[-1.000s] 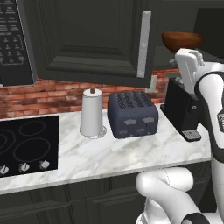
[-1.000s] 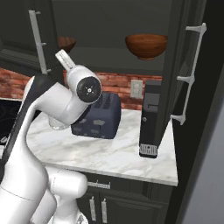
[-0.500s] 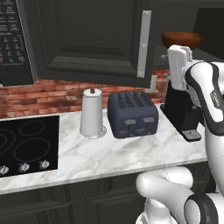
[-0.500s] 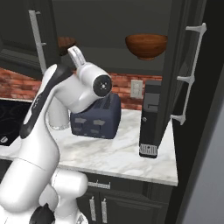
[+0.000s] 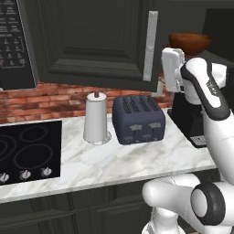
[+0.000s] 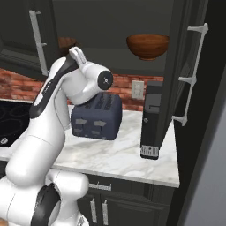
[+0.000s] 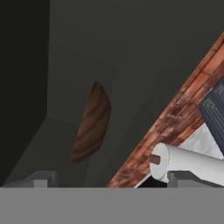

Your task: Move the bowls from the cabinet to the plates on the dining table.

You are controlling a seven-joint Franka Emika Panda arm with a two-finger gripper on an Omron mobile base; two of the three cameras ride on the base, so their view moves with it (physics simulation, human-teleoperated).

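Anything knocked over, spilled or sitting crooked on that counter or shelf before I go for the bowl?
Nothing stands out. The bowl sits upright on the open cabinet's shelf, and the toaster and paper towel roll stand upright on the counter, with no spill showing.

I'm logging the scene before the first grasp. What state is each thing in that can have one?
Bowl: upright on the cabinet shelf, untouched.
Second bowl: on the same shelf, partly hidden by the arm.
Cabinet right door: swung open.
Cabinet left door: open too, as far as the views show.
Gripper: fingers wide apart, holding nothing.
Toaster: slots empty.
Paper towel roll: upright on its holder.
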